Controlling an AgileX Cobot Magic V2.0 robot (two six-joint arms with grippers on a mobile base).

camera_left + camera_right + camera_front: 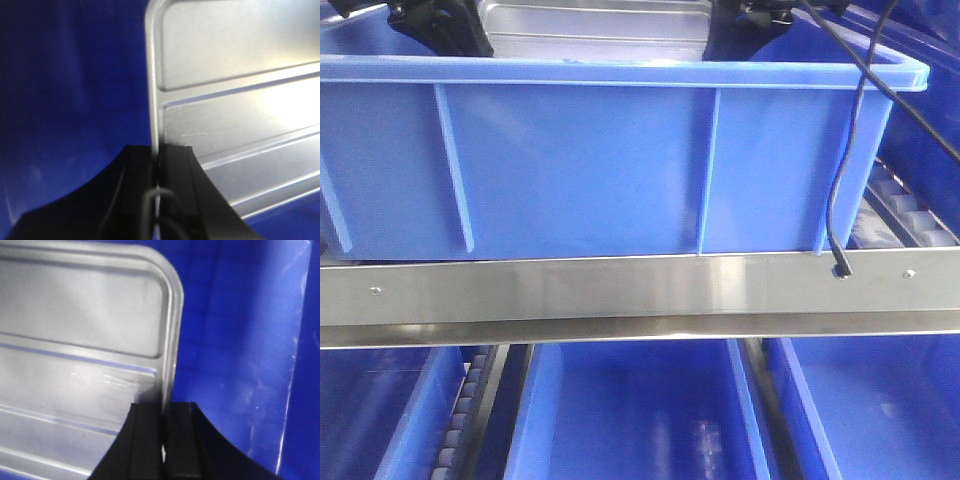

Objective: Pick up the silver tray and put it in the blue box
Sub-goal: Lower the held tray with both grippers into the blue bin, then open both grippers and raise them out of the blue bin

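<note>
1. My left gripper [157,170] pinches one end rim of the shallow brushed-silver metal tray [240,115]; my right gripper [164,415] clamps the opposite rim, keeping it level.
2. At the front view's top, the tray hangs inside the large ribbed blue plastic box [600,170].

1. We count one tray [595,25], inside the box [610,160].
2. We count two grippers, left [156,165] and right [164,412], one at each tray rim.
3. We count three bins [630,410] below the box.
4. We count two cables at the box's right side.
</note>
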